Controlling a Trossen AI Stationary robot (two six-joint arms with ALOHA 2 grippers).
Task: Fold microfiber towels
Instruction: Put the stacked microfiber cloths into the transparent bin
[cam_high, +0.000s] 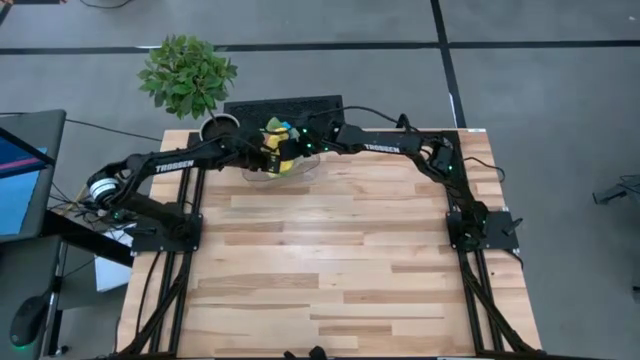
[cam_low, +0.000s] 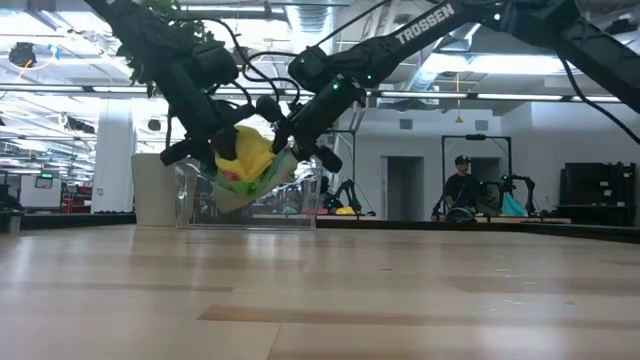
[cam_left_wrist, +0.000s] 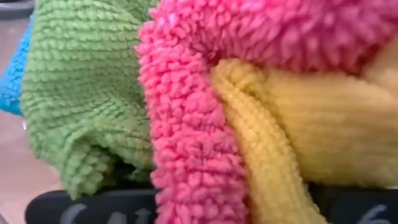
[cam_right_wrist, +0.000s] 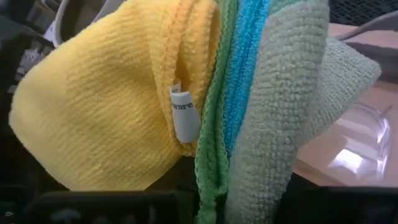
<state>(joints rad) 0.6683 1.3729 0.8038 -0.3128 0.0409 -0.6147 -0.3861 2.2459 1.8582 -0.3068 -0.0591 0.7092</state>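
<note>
Microfiber towels (cam_low: 250, 165) are hanging as one bundle at the far middle of the table, and we are finding both grippers clamped on it. We are seeing the left gripper (cam_low: 222, 150) pinching the bundle from the left side, its fingers narrowed on pink (cam_left_wrist: 186, 143), yellow (cam_left_wrist: 311, 130) and bright green (cam_left_wrist: 81, 93) cloth, with a sliver of blue (cam_left_wrist: 11, 74) at the edge. We are seeing the right gripper (cam_low: 292, 150) gripping from the right side, its fingers closing on layered edges: a yellow towel (cam_right_wrist: 99, 124) bearing a small white tag (cam_right_wrist: 185, 115), a green hem (cam_right_wrist: 214, 124), a blue strip (cam_right_wrist: 245, 81) and a pale sage cloth (cam_right_wrist: 280, 112).

We are noting the bundle raised over a clear plastic bin (cam_low: 300, 205), its lower part dipping inside the bin's walls. We are recording the bin standing on the wooden table (cam_high: 340, 260) near its far edge. We are observing a potted plant (cam_high: 188, 75) at the far left corner, beside a dark mat (cam_high: 290, 105) behind the bin. We are also noting a person (cam_low: 461, 185) seated in the room beyond.
</note>
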